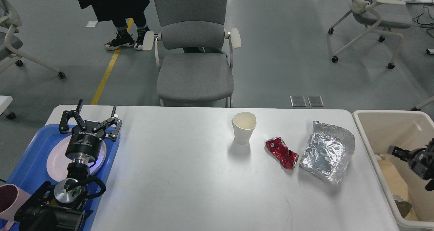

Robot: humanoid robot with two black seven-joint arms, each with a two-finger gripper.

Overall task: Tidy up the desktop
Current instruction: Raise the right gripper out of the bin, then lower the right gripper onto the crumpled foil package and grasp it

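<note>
- Broadly white, matte, round-cornered: worktop (176, 176) filling the lower view.
- Upright paper cup (244, 127), crushed red can (282, 153), crumpled foil (328, 151) right of centre.
- Left claw (96, 114) spread over blue tray (32, 156).
- Right claw (395, 152) above beige bin (373, 136); cannot tell its state.

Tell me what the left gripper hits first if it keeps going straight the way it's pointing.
Nothing, probably. The left gripper, open above the blue tray, points at the desktop's far left edge; beyond is floor. Height is hard to judge.

White lettering rings the left gripper's (96, 108) black body, but it shows too small and blurred to read.
</note>
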